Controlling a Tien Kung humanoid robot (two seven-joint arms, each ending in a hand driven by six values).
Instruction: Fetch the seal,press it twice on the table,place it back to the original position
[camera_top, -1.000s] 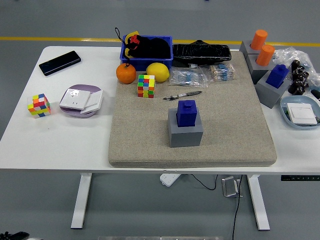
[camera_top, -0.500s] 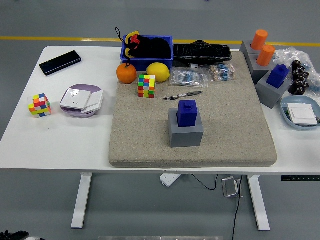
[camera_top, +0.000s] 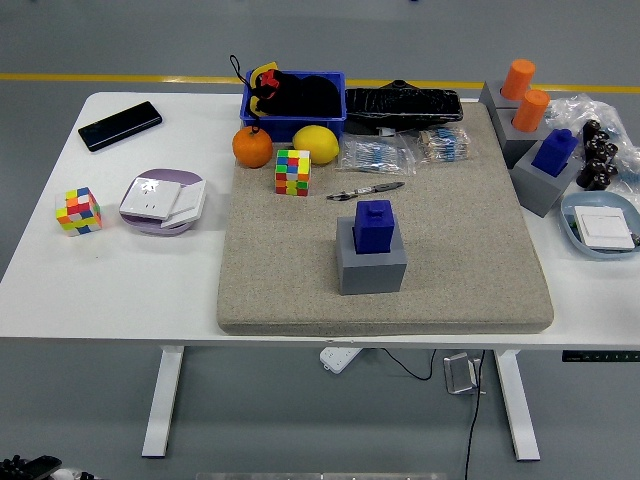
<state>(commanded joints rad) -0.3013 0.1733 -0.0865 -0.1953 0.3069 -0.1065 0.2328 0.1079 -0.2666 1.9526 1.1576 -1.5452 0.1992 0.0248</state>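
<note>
The small blue block-shaped seal stands upright in its grey square holder mid-mat on the beige felt pad, only a bit of one robot hand in view, so finger state cannot be told; a careless grasp could topple the nearby black pen.

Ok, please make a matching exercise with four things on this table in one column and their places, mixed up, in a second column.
Things:
1. blue seal
2. black phone
3. orange
4. pen

Places:
A. far left corner of the white table
B. on the mat, just behind the grey block
C. on top of the grey block in the middle of the mat
D. left of the lemon, in front of the blue bin

Pairs: 1-C, 2-A, 3-D, 4-B
</note>
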